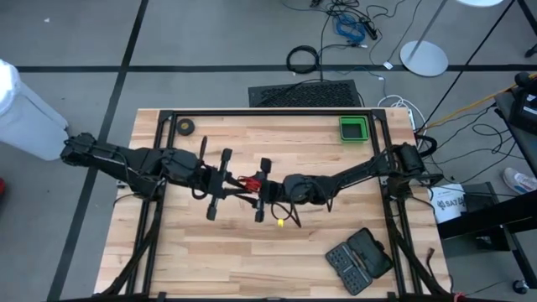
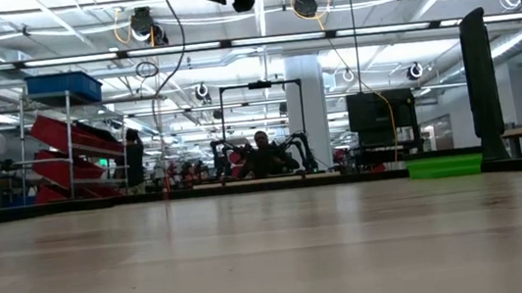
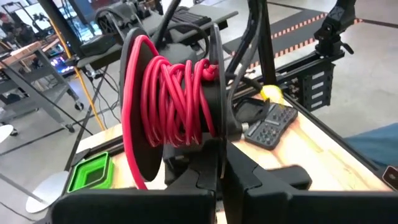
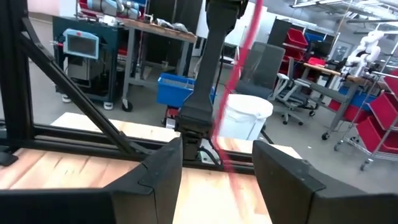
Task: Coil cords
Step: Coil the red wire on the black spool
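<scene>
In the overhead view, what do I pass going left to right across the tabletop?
Tape roll → left gripper → red cords → right gripper → yellow connector → green tray, with the black case at about the same point across, nearer the front edge.

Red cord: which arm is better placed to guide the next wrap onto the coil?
Right, probably. The right gripper stands open with the loose red cord running between its fingers, so it can close on it. The left gripper is shut on the coiled bundle.
</scene>
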`<state>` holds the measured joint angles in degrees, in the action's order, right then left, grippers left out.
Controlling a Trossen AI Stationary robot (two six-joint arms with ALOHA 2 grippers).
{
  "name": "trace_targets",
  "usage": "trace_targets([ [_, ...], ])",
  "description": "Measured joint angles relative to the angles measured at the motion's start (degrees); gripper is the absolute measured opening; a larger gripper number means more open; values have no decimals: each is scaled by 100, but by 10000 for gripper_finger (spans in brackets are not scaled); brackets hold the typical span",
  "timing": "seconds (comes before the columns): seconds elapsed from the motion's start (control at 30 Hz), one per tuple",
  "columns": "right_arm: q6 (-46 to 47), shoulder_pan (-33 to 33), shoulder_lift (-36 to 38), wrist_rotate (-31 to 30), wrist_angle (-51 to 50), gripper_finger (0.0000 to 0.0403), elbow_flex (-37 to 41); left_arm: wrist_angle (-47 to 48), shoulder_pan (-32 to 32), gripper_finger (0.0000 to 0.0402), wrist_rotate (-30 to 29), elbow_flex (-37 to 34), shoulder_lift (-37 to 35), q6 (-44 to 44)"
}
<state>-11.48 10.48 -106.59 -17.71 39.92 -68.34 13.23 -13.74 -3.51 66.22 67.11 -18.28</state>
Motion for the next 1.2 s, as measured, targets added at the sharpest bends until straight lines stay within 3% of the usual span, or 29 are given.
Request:
trace_targets([
  [0.2, -13, 38, -15, -17, -144, 157, -117, -2, -121, 6, -49, 0, 0, -2],
  [0.43, 13, 165, -15, -36, -384, 84, -149, 124, -203, 6, -379, 0, 0, -4],
  [0.7, 145, 321, -7, -607, -972, 7, -149, 147, -205, 6, -406, 0, 0, -4],
  [0.93, 620, 317, -4, -657, -1519, 1, -149, 291, -205, 6, -727, 0, -32, -26],
  [1.2, 1206, 314, 356, -980, -2816, 0, -145, 614, -211, 6, -966, 0, -244, 1],
])
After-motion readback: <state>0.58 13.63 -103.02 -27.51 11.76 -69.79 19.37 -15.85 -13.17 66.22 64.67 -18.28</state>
